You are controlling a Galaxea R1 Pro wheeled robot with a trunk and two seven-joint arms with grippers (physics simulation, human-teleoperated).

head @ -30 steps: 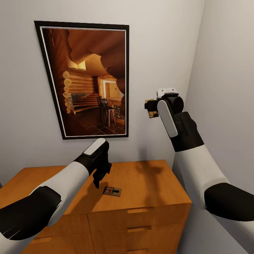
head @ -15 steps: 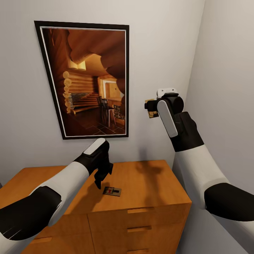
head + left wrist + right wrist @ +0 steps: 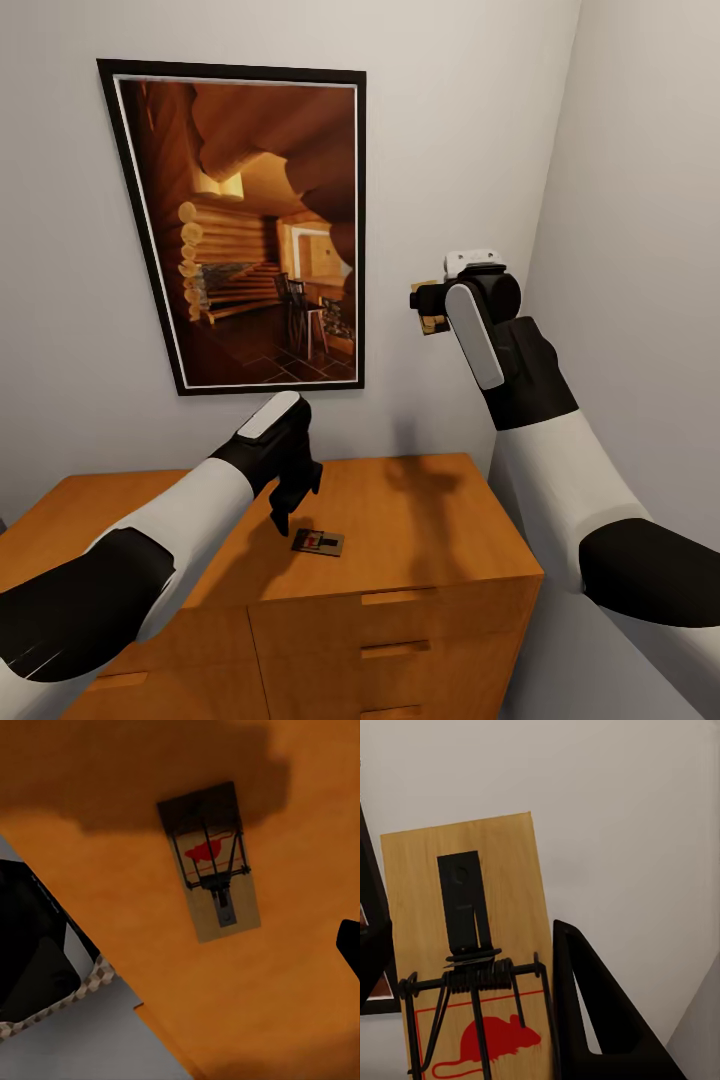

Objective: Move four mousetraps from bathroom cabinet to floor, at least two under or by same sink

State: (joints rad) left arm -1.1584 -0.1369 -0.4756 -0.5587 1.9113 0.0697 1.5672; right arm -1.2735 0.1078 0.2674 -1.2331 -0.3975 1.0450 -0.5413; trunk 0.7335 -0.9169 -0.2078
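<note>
Left end effector [image 3: 284,515] poised over the cabinet [image 3: 430,520] top, finger spread unclear, one mousetrap [image 3: 318,542] lying flat just below-right of its tips, right end effector [image 3: 424,305] raised, clamping a second mousetrap [image 3: 472,967].

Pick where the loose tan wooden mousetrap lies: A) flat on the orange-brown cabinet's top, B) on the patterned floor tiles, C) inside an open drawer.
A: the tan wooden mousetrap lies flat on the orange-brown wooden cabinet top, just below the left end effector.
</note>
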